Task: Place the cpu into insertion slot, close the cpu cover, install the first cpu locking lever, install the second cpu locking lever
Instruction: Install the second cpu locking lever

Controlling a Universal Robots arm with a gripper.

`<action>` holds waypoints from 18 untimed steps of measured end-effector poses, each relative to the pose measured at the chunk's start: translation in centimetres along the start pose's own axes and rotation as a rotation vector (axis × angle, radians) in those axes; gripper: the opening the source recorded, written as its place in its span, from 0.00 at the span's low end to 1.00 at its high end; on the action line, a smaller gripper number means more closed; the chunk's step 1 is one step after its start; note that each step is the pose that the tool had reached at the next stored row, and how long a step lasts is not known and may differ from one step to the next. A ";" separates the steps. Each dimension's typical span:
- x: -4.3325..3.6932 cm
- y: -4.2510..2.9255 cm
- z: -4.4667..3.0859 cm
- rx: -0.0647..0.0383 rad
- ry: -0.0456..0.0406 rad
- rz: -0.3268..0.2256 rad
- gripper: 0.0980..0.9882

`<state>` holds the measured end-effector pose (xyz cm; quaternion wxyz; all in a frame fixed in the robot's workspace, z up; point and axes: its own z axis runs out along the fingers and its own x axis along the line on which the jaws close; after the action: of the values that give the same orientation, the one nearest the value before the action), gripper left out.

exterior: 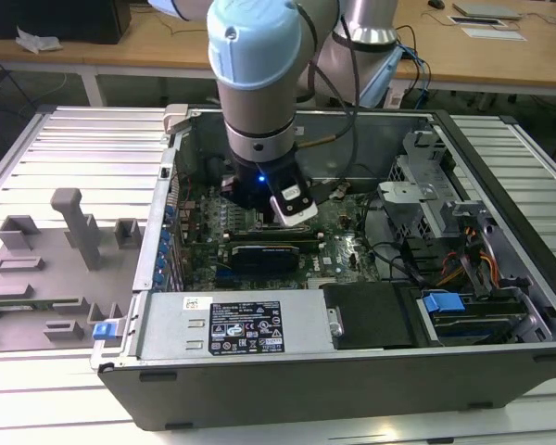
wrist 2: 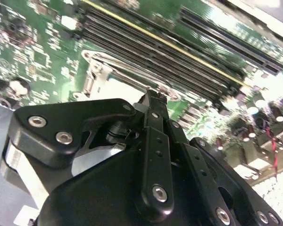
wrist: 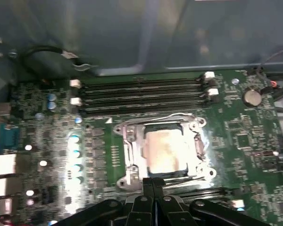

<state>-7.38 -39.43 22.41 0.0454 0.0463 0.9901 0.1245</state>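
I am a pale blue and silver robot arm (exterior: 259,83) reaching down into an open grey metal computer case (exterior: 352,371) that lies on its side on a ribbed grey table (exterior: 65,148).

Below me lies the green motherboard (wrist: 245,155), with long black memory slots (wrist: 141,96) just beyond my fingertips.

My black gripper (wrist: 153,182) has its two fingers pressed together, holding nothing, the tips hovering at the near edge of the socket.

Directly ahead of my fingertips sits the insertion slot (wrist: 127,150), a small square socket. The dark-silver metal cpu cover (wrist: 198,148), a thin frame with a square window, appears folded down over it. I judge it stiff but thin, best pushed on its flat rim, not pried.

Through that window shows the cpu (wrist: 162,150), a small flat square chip with a pale silvery-beige top, seated in the slot. I judge it light, rigid, smooth and easily damaged underneath, so only its outer edges should be gripped.

A thin bright wire locking lever (wrist: 174,115) curves along the socket's far side; it looks springy and is best pressed near its free end.
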 end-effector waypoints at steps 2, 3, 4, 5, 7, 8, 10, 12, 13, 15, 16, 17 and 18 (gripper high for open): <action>-0.80 0.07 0.08 0.013 -0.0003 0.001 0.01; -1.08 0.12 0.12 0.019 -0.0005 0.001 0.01; -1.31 0.20 0.16 0.026 -0.0005 0.000 0.01; -1.40 0.40 0.23 0.033 -0.0007 0.000 0.01; -1.35 1.43 0.49 0.049 -0.0017 -0.002 0.01; -1.30 1.84 0.58 0.053 -0.0020 -0.002 0.01; -1.18 3.07 0.89 0.070 -0.0032 -0.004 0.01; -1.14 3.62 1.02 0.092 -0.0048 -0.006 0.01; -1.13 3.82 1.03 0.102 -0.0056 -0.007 0.01; -1.08 4.51 1.03 0.116 -0.0068 -0.009 0.01; -1.07 4.70 0.98 0.117 -0.0068 -0.009 0.01; -1.07 4.77 0.89 0.119 -0.0068 -0.009 0.01; -1.08 4.81 0.85 0.119 -0.0069 -0.009 0.01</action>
<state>-5.84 -34.70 22.88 0.0465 0.0448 0.9958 0.0648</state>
